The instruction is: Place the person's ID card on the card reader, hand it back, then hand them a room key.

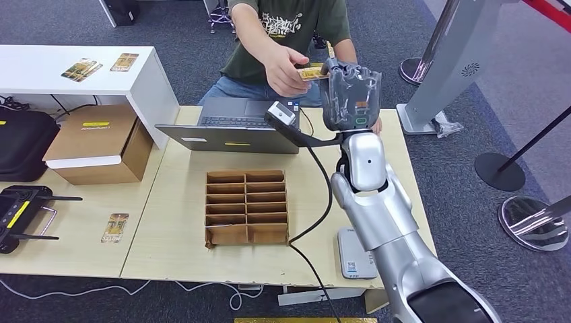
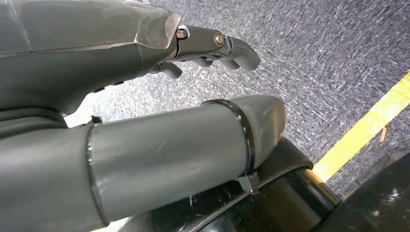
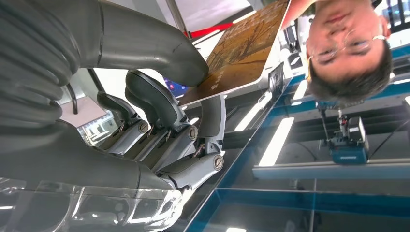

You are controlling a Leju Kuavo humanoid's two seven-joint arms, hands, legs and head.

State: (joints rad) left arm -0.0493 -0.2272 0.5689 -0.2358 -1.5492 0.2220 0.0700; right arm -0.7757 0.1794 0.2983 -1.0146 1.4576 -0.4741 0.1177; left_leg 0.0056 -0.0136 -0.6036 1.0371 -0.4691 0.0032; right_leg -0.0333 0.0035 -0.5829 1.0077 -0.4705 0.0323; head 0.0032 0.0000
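Right arm is raised over the far right part of the table (image 1: 168, 249). The right hand (image 1: 350, 94) is held up above the far edge, toward the seated person (image 1: 289, 33). It pinches a gold-brown card (image 1: 311, 73) between thumb (image 3: 159, 48) and fingers (image 3: 212, 116); the right wrist view shows the thumb pressed on one face of the card (image 3: 241, 48) and a finger under it, the remaining fingers curled below. The person's hand (image 1: 286, 67) grips the card's other end, so both hold it at once, in the air above the back edge of the laptop (image 1: 232, 128).

The left hand (image 2: 208, 46) hangs beside the robot's body over grey carpet, with a yellow floor line close by. Its fingers are loosely curled, thumb apart from them, nothing held.

On the table: the laptop sits open at the far edge. A cardboard divider box (image 1: 246, 205) sits mid-table, with bare tabletop to its left and front. A white card reader (image 1: 353, 252) lies at the near right corner, partly hidden by the right forearm. A black cable (image 1: 323, 202) runs between box and reader, from the near edge up to the wrist camera (image 1: 283, 114). Another card (image 1: 115, 227) lies on the adjoining left table, near a black controller (image 1: 20, 215) and a cardboard carton (image 1: 97, 145).
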